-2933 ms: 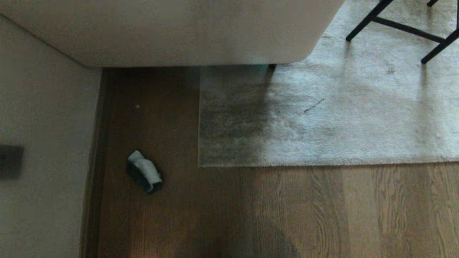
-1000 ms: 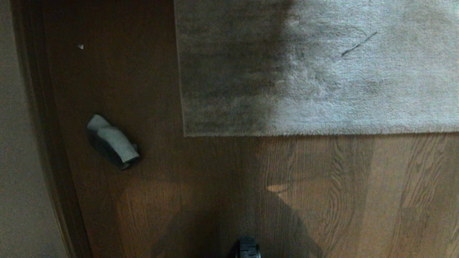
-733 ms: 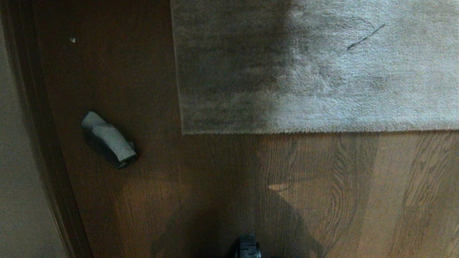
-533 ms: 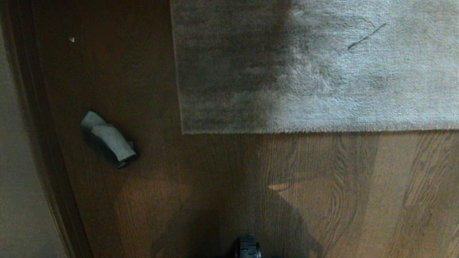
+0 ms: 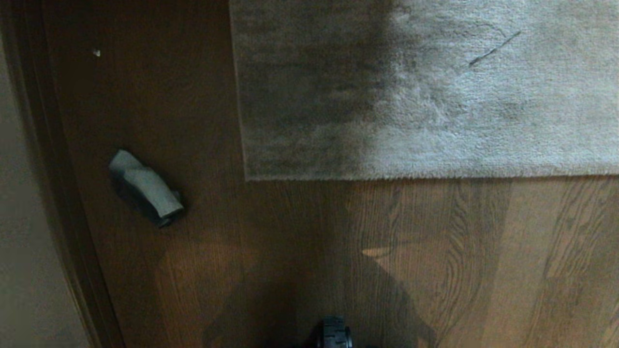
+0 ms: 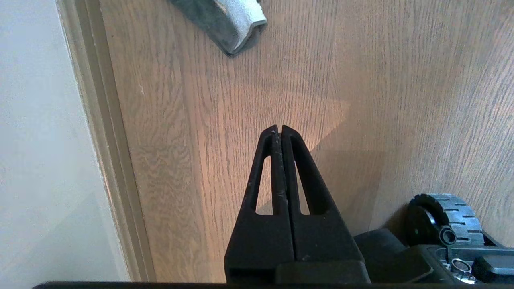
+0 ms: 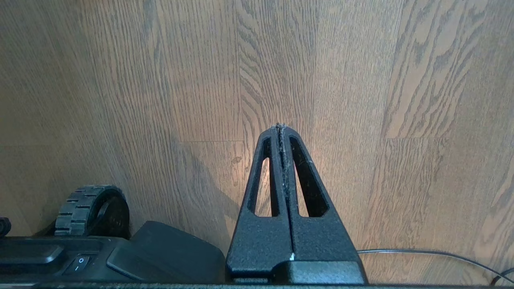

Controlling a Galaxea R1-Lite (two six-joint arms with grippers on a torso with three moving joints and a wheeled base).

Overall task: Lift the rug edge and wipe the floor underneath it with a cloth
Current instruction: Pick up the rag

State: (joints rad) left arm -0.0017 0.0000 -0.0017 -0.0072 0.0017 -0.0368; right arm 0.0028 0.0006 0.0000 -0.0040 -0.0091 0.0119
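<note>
The rug edge (image 5: 387,177) runs straight across the floor (image 5: 300,227) and meets a square corner (image 5: 246,178), from which the rug's side border climbs toward the far side of the head view; the pile lies flat, darker near that corner and paler toward the robot's right. Between the side border and the dark skirting board (image 5: 58,203) along the wall (image 5: 24,251) on the robot's left lies a strip of bare brown planks, and a wider band of open wood-grain flooring stretches from the near border back to the robot's base, whose ribbed wheel (image 5: 333,333) shows at the near edge of the view. The cloth (image 5: 145,188), a small crumpled grey-blue rag, sits on that left strip, nearer the skirting than the rug corner and touching neither. In the left wrist view, the left gripper (image 6: 278,129) hangs above bare floor with its black fingers pressed tightly together and empty, the cloth well ahead of the tips, the skirting to one side. The right gripper (image 7: 280,127) is likewise clenched on nothing, pointing down at bare planks well apart from the cloth, with a thin cable (image 7: 433,255) lying on the floor beside it.
</note>
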